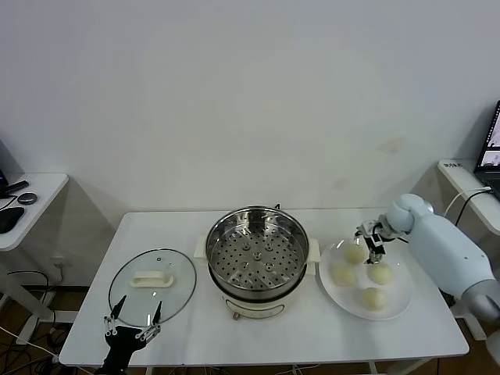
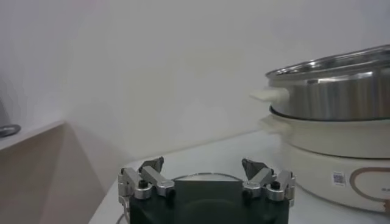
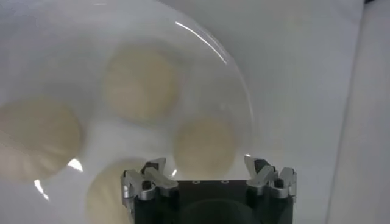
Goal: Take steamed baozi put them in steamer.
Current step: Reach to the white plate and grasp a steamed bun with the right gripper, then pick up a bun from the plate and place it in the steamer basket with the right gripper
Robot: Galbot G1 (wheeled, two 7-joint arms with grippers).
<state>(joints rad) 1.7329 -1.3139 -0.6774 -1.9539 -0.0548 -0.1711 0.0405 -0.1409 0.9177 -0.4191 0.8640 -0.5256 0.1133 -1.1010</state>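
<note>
Several cream-white steamed baozi (image 1: 355,252) lie on a white plate (image 1: 402,295) at the table's right. My right gripper (image 1: 373,238) hovers over the plate's far side, open; in the right wrist view its fingers (image 3: 204,164) straddle one baozi (image 3: 205,144) just beyond them, apart from it, with others (image 3: 141,82) farther off. The steamer (image 1: 258,262), a shiny steel pot with a perforated tray on a cream base, stands at the centre and holds nothing. My left gripper (image 1: 134,316) waits open at the front left, with the steamer (image 2: 341,91) off to its side.
A round glass lid (image 1: 152,285) with a white handle lies flat left of the steamer, under the left gripper. A side table (image 1: 31,195) stands at the far left and another with a laptop (image 1: 492,144) at the far right.
</note>
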